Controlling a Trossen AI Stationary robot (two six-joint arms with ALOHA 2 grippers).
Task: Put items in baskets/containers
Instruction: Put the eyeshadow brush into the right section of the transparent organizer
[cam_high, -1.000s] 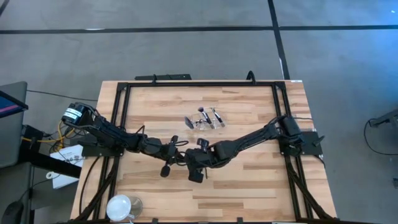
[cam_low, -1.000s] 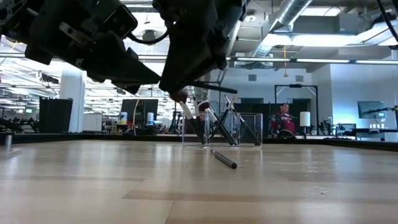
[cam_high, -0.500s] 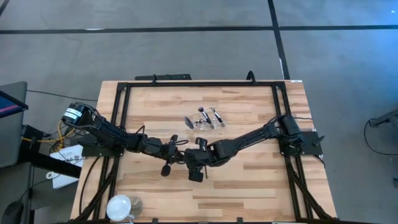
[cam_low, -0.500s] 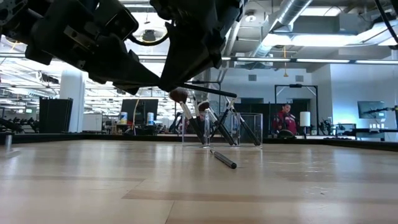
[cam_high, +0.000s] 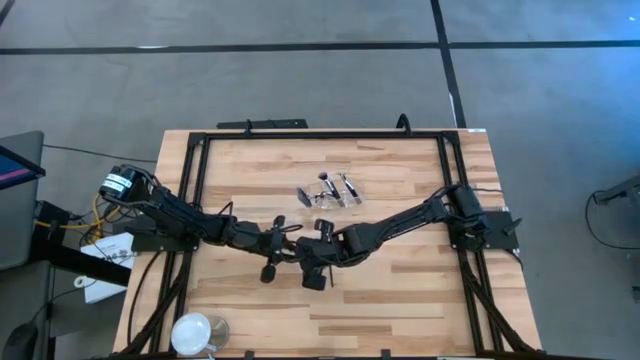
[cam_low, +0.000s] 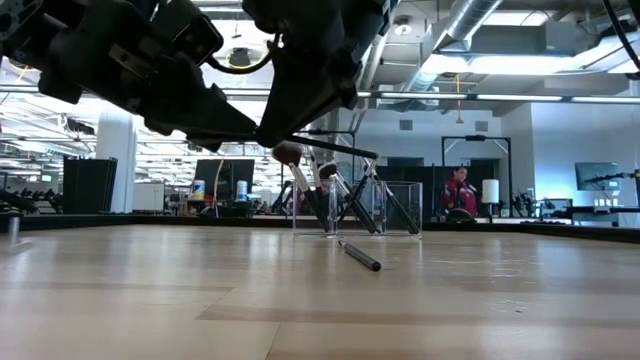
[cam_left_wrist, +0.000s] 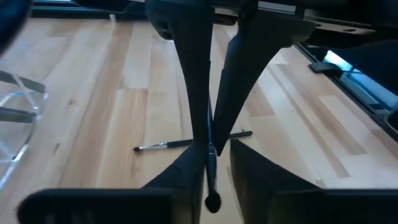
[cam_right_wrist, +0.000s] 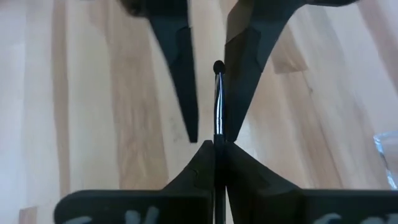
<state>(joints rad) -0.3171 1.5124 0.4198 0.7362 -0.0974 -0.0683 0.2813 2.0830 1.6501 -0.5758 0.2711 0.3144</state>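
loose brush (cam_low: 359, 256) on table | tray (cam_low: 372, 208) behind | white dish (cam_high: 192, 332) apart

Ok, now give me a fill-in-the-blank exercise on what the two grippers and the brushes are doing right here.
1. The right gripper is shut on a slim makeup ____.
2. The left gripper has its jaws ____ around that held brush.
3. One loose brush lies flat on the ____.
4. The clear tray holds several ____.
Missing words: brush; open; table; brushes.
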